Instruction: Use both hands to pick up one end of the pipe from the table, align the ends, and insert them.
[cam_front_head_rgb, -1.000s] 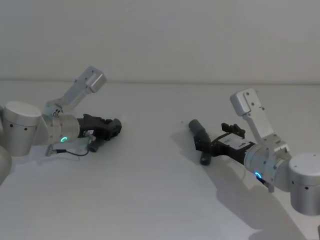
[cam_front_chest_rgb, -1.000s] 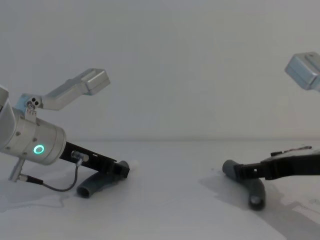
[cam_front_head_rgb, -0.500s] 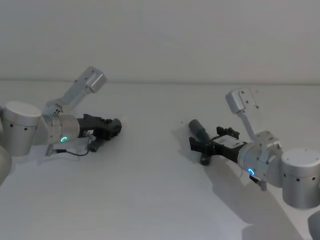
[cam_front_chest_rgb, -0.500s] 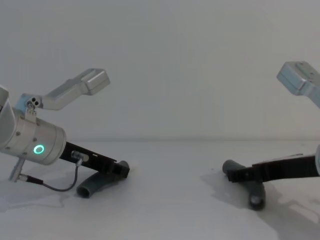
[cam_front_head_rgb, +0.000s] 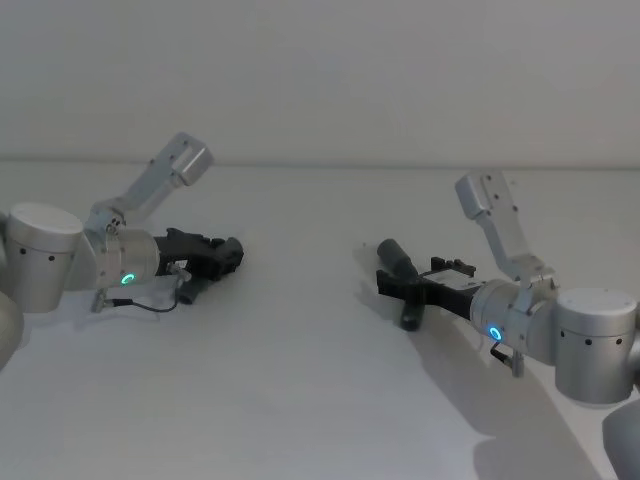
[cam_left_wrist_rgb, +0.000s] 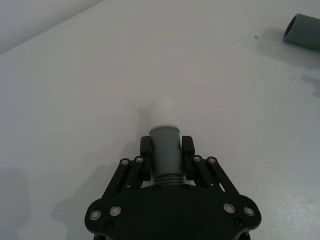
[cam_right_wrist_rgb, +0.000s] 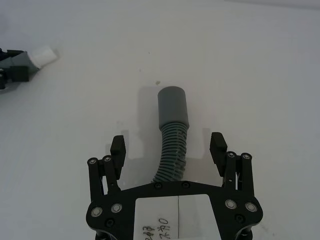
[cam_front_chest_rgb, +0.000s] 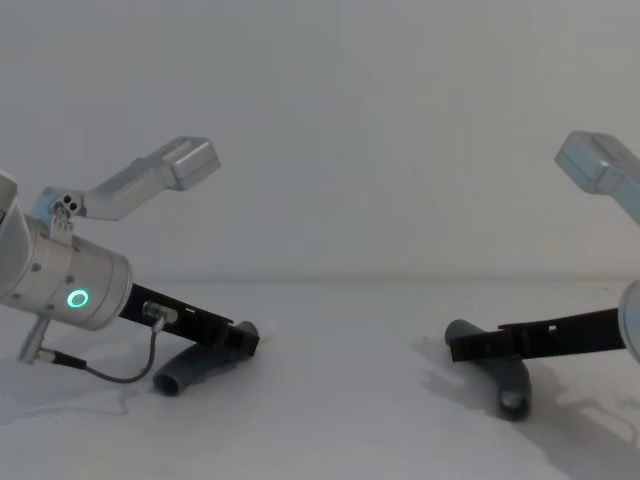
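The tipped pipe piece (cam_left_wrist_rgb: 165, 142) is being clamped by the left end effector (cam_left_wrist_rgb: 166, 146). The right end effector (cam_right_wrist_rgb: 167, 142) is being held wide open astride the cuffed pipe piece (cam_right_wrist_rgb: 171, 155), which is lying on the counter (cam_front_head_rgb: 300, 390) with its cuff (cam_right_wrist_rgb: 173, 107) pointing toward 11 o'clock.

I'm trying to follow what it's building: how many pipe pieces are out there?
2. The tipped pipe piece is clamped in the left gripper, on the robot's left. The cuffed pipe piece lies on the table between the right gripper's open fingers.
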